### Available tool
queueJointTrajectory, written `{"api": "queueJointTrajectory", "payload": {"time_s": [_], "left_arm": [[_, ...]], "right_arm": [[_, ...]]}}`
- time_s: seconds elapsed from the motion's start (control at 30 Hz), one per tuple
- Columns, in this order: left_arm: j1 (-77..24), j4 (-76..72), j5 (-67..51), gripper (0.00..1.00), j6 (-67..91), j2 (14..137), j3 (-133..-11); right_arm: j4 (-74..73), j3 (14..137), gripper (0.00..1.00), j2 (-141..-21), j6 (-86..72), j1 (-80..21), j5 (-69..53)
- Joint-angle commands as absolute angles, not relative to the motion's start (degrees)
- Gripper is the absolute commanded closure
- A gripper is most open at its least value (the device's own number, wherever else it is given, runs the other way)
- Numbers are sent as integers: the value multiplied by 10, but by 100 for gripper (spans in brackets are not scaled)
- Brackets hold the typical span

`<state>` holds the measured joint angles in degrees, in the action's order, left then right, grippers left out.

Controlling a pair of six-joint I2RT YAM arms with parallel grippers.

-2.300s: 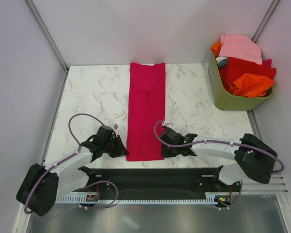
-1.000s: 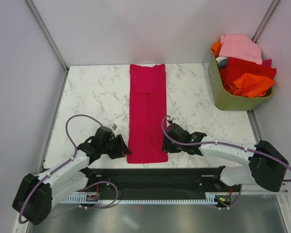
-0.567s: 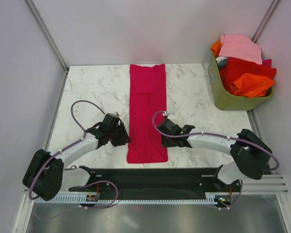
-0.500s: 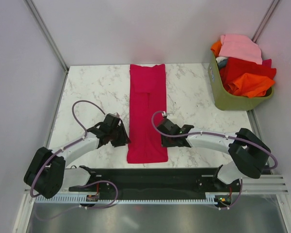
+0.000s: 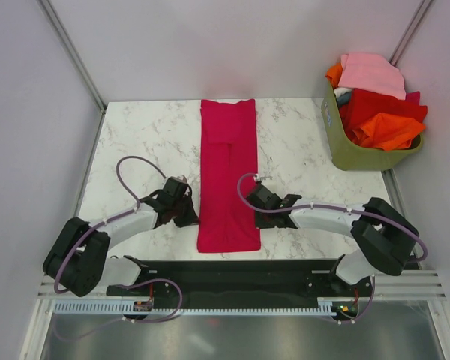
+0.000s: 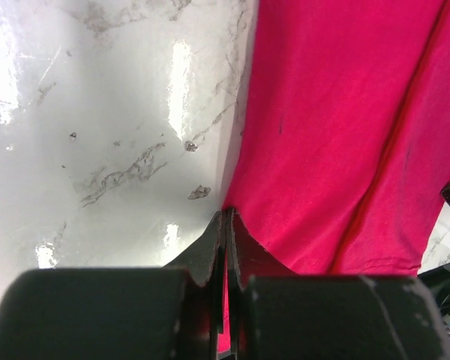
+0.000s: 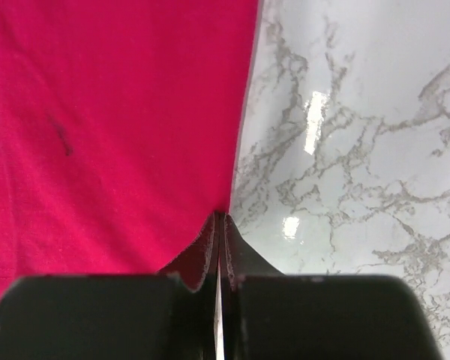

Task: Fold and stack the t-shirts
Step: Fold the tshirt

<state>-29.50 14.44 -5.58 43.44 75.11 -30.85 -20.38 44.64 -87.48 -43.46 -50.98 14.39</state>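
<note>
A robotics lab test cell. The white marble-patterned tabletop (image 5: 135,135) is boxed in by plain pale lilac wall panels (image 5: 210,45) joined by slim grey metal corner struts (image 5: 71,56). Along the tabletop's near edge, two white-and-black robot arms (image 5: 127,223) stand bolted to a black mounting rail (image 5: 232,274), trailing looped purple cables (image 5: 131,169) into a white slotted cable duct (image 5: 232,306) over a brushed metal sheet (image 5: 232,337). The only homely things are props: a long crimson cloth t-shirt (image 5: 226,172) flat mid-tabletop, and an olive-green plastic basket (image 5: 345,150) at its far right corner
</note>
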Motion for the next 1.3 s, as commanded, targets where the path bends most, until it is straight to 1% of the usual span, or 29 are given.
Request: {"api": "queueJointTrajectory", "payload": {"time_s": [0.0,0.27,0.3,0.37,0.4,0.43,0.47,0.53,0.57,0.63,0.7,0.8,0.9,1.03,1.2,1.27], "left_arm": [[-297,125,-46,98,423,755,-292],[-297,127,-33,98,425,739,-270],[-297,127,-32,98,426,737,-267],[-297,124,-40,98,427,735,-264],[-297,120,-48,98,428,732,-260],[-298,113,-74,96,428,725,-258],[-298,111,-84,92,429,720,-256],[-301,111,-106,80,436,703,-246],[-302,113,-111,68,436,679,-243],[-303,135,-114,57,441,647,-229],[-303,155,-111,53,444,600,-222],[-303,191,-116,52,447,557,-217],[-304,198,-138,52,453,542,-206],[-315,199,-177,55,468,548,-185],[-338,199,-176,56,488,537,-163],[-341,197,-176,56,490,535,-156]], "right_arm": [[-196,416,100,-845,-439,-497,140],[-181,357,100,-783,-437,-461,105],[-180,350,99,-780,-437,-458,102],[-172,343,91,-771,-439,-457,93],[-167,336,78,-768,-439,-456,79],[-163,332,71,-764,-439,-456,73],[-151,329,67,-756,-443,-456,65],[-140,318,64,-743,-446,-456,35],[-133,315,63,-728,-451,-456,25],[-126,302,61,-701,-454,-455,3],[-126,291,59,-681,-461,-457,-13],[-131,279,56,-647,-465,-457,-32],[-133,272,55,-630,-469,-462,-54],[-139,264,56,-639,-478,-480,-61],[-115,226,56,-645,-492,-490,-58],[-102,219,58,-650,-495,-490,-64]]}}
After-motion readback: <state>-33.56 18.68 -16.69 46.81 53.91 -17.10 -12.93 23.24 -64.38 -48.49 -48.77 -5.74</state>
